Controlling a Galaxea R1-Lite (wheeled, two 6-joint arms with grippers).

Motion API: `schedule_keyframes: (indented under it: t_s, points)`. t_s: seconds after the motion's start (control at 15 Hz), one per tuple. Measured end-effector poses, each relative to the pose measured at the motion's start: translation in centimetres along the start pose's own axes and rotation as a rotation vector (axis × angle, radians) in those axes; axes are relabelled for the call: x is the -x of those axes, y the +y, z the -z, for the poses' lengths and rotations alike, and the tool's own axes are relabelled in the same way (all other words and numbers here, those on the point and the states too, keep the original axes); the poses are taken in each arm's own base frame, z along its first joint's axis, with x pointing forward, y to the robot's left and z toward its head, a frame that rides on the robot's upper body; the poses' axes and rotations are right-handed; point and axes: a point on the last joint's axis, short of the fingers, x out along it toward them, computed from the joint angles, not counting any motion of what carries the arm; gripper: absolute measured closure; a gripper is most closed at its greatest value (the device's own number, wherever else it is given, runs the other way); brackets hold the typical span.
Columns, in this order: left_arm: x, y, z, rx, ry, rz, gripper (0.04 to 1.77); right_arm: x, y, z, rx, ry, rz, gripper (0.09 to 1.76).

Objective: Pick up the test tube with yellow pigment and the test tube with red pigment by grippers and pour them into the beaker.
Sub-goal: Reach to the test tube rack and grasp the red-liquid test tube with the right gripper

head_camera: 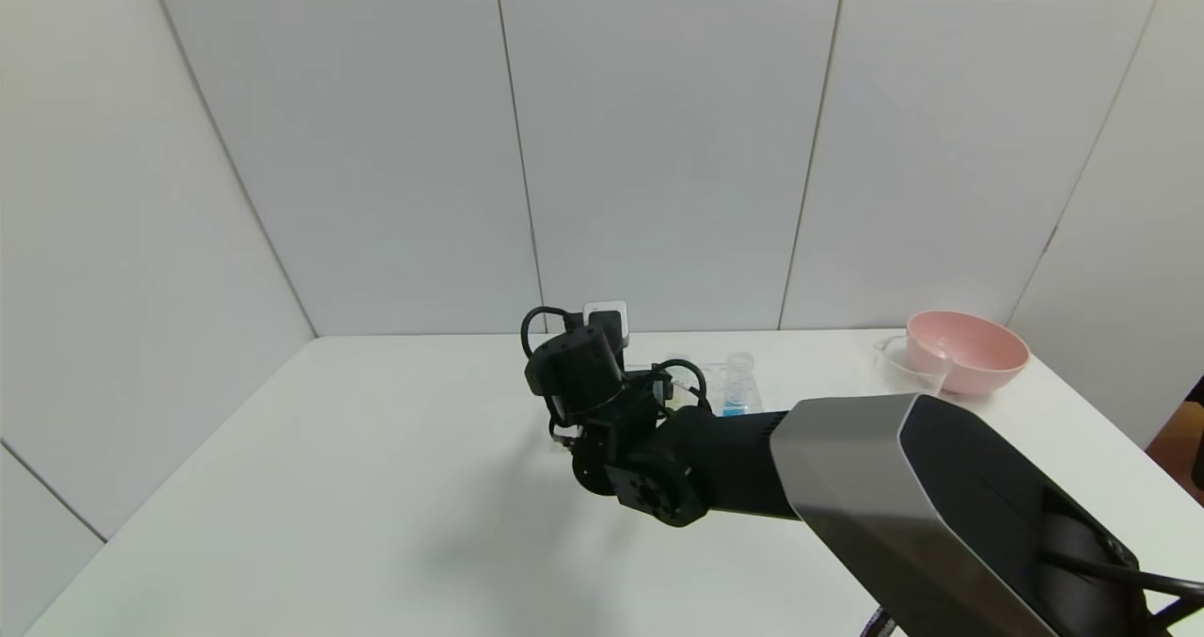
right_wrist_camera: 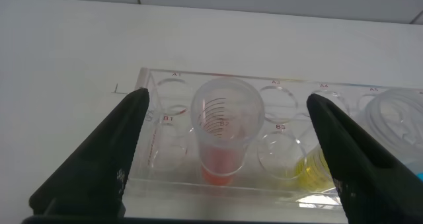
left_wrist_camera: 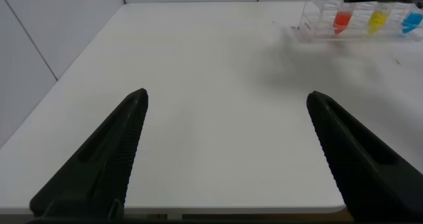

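Note:
The test tube with red pigment (right_wrist_camera: 225,128) stands upright in a clear rack (right_wrist_camera: 165,187), red-orange liquid at its bottom. My right gripper (right_wrist_camera: 228,98) hangs over it, open, one finger on each side and neither touching the tube. The test tube with yellow pigment (right_wrist_camera: 310,170) stands in the same rack, a couple of holes along. From the left wrist I see the red tube (left_wrist_camera: 341,19) and the yellow tube (left_wrist_camera: 377,19) far off. My left gripper (left_wrist_camera: 228,95) is open and empty over bare table. The beaker (head_camera: 898,362) stands at the far right.
A blue-liquid tube (left_wrist_camera: 411,20) stands in the rack beyond the yellow one. A pink bowl (head_camera: 969,350) sits right behind the beaker. My right arm (head_camera: 715,458) stretches across the table from the right, hiding most of the rack in the head view. White walls enclose the table.

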Motion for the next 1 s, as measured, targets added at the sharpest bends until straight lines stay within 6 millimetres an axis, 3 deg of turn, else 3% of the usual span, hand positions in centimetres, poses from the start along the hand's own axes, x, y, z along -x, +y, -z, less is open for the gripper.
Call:
schedule_keyframes:
  t_s: [0.2, 0.4, 0.67, 0.73, 1.0]
  points:
    - [0.0, 0.0, 0.0, 0.0, 0.0, 0.0, 0.09, -0.02, -0.02, 0.16, 0.003, 0.004, 0.001, 0.14]
    - [0.0, 0.0, 0.0, 0.0, 0.0, 0.0, 0.09, 0.04, 0.0, 0.28, 0.005, 0.007, 0.0, 0.66]
    - [0.0, 0.0, 0.0, 0.0, 0.0, 0.0, 0.09, 0.04, -0.08, 0.35, 0.008, 0.01, 0.002, 1.11]
    - [0.0, 0.0, 0.0, 0.0, 0.0, 0.0, 0.09, 0.05, -0.1, 0.4, 0.008, 0.011, 0.002, 1.34]
    - [0.0, 0.0, 0.0, 0.0, 0.0, 0.0, 0.09, 0.13, -0.18, 0.57, 0.011, 0.015, 0.004, 1.34]
